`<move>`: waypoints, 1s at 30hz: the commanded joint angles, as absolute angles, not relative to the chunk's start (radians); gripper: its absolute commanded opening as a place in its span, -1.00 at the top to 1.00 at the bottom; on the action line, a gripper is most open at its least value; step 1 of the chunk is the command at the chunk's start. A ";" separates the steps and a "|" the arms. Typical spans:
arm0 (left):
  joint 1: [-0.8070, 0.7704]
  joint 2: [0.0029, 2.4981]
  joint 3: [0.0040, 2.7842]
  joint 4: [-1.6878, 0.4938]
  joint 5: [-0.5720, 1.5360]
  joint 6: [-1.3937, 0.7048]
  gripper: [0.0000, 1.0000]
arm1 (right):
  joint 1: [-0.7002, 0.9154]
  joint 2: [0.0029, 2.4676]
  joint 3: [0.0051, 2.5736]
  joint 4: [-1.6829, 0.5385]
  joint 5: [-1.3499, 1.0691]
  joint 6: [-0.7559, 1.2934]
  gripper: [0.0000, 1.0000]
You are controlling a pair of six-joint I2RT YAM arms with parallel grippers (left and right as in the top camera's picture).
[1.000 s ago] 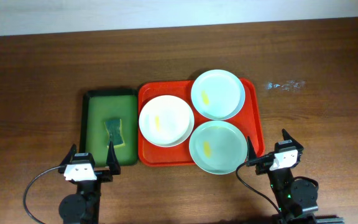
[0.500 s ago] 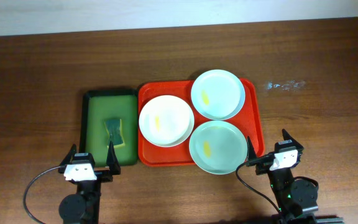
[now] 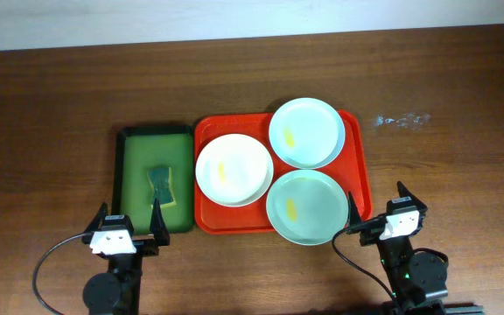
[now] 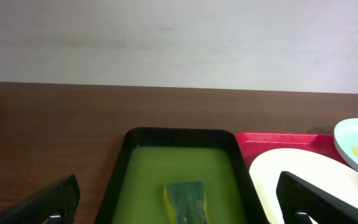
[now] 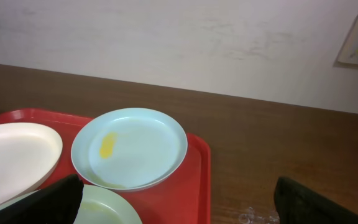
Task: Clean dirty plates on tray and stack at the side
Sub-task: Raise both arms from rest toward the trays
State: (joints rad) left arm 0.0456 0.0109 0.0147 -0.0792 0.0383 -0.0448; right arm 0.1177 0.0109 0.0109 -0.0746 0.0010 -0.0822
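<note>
On the large red rectangular plastic tray (image 3: 221, 219) at twelve o'clock, I see three round smeared plates (image 3: 234, 169) unmoved; left claw (image 3: 129, 214), right claw (image 3: 376, 198) gape empty, nothing cleaned.

Wooden table (image 3: 51, 105): dark green tray (image 3: 120, 175) ahead of the jaws of the left gripper (image 3: 129, 212); red tray (image 3: 206, 219) ahead-left of those of the right gripper (image 3: 375, 194).

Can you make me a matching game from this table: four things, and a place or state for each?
1 sponge
2 white plate
3 far mint plate
4 left gripper

A far right corner of the red tray
B in the dark green tray
C open, holding nothing
D left part of the red tray

Pairs: 1-B, 2-D, 3-A, 4-C
</note>
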 commanded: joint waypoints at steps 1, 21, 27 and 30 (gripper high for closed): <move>0.041 0.007 0.009 -0.080 0.046 -0.029 -0.98 | 0.116 0.006 0.006 -0.080 0.012 -0.078 -0.97; 0.041 0.007 0.009 -0.080 0.046 -0.029 -0.98 | 0.117 0.006 0.006 -0.080 0.012 -0.078 -0.97; 0.040 0.007 0.009 -0.080 0.046 -0.029 -0.98 | 0.117 0.006 0.006 -0.080 0.012 -0.078 -0.97; 0.020 0.007 0.009 -0.080 0.046 -0.029 -0.98 | 0.117 0.006 0.006 -0.080 0.012 -0.078 -0.97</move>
